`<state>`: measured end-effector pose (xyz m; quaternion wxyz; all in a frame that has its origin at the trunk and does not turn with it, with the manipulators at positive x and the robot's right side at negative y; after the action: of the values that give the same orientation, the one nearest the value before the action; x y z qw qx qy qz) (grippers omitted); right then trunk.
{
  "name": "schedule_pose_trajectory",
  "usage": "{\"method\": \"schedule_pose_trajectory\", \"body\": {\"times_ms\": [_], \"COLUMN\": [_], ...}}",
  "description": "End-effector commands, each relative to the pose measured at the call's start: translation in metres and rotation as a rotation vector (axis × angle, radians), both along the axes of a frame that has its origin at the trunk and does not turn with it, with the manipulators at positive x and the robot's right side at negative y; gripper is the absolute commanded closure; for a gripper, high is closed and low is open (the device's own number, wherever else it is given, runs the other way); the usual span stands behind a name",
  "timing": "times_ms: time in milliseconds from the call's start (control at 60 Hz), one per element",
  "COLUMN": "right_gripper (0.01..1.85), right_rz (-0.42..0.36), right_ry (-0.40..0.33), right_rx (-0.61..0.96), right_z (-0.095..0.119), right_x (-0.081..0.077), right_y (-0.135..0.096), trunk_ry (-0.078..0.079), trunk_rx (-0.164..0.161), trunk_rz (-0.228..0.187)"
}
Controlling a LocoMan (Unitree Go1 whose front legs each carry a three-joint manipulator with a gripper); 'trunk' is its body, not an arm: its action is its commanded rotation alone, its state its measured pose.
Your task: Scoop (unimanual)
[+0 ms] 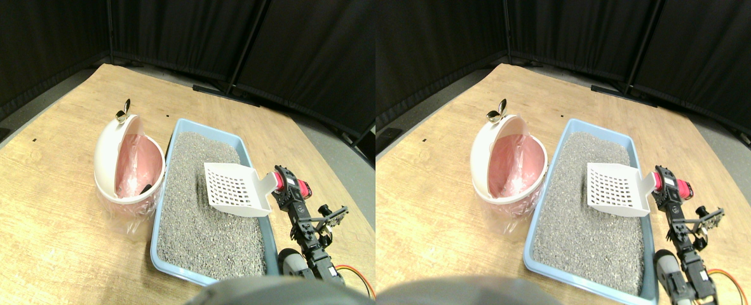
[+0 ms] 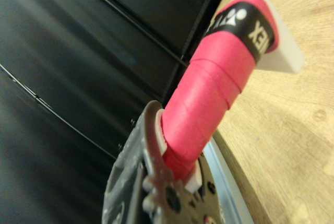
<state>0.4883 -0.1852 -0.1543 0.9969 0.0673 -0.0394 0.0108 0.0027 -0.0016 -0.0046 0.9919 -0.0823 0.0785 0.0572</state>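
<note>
Nearest the stereo camera, the right manipulator (image 1: pixel 305 235) rises from the lower right, its dark linked frame ending at the right gripper (image 1: pixel 281 180). Ahead of the gripper, a white slotted scoop (image 1: pixel 236 189) sticks out over the grey litter (image 1: pixel 207 203), its pink-wrapped handle (image 1: pixel 278 181) meeting the jaw. The scoop's blade is just above or on the litter surface on the gripper's side of the blue litter tray (image 1: pixel 159 225); which of the two cannot be told. Beyond the scoop, across the tray from the gripper, stands a white and pink bin (image 1: pixel 118 168) with its lid tipped open and a clear liner inside, just beside the tray's far long wall. Everything sits on a wooden floor board (image 1: pixel 32 210) ringed by black curtains (image 1: pixel 45 32)

From the wrist camera comes what the wide pair cannot give: the pink-wrapped handle (image 2: pixel 209 98) runs straight out of the dark jaw frame (image 2: pixel 151 182), seated between white pads and plainly clamped. A black band of tape circles the handle near its far end, away from the scoop's blade. Only a sliver of the blue tray (image 2: pixel 222 182) rim shows beside the jaw; litter, blade and bin are all out of this view, which holds mostly curtains (image 2: pixel 68 78) and wood (image 2: pixel 292 145)
</note>
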Motion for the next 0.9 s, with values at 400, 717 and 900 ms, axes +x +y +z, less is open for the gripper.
{"method": "schedule_pose_trajectory", "body": {"times_ms": [400,717,900], "right_gripper": [1.80,1.79,1.79], "right_rz": [-0.003,-0.010,0.004], "right_ry": [-0.010,0.080,0.124], "right_rx": [0.055,0.051,0.049], "right_z": [-0.003,-0.017,-0.025], "right_x": [0.002,-0.001,-0.004], "right_y": [-0.019,-0.014,-0.007], "trunk_ry": [-0.025,-0.025,-0.025], "trunk_rx": [0.012,-0.005,-0.015], "trunk_rz": [-0.028,-0.003,0.012]}}
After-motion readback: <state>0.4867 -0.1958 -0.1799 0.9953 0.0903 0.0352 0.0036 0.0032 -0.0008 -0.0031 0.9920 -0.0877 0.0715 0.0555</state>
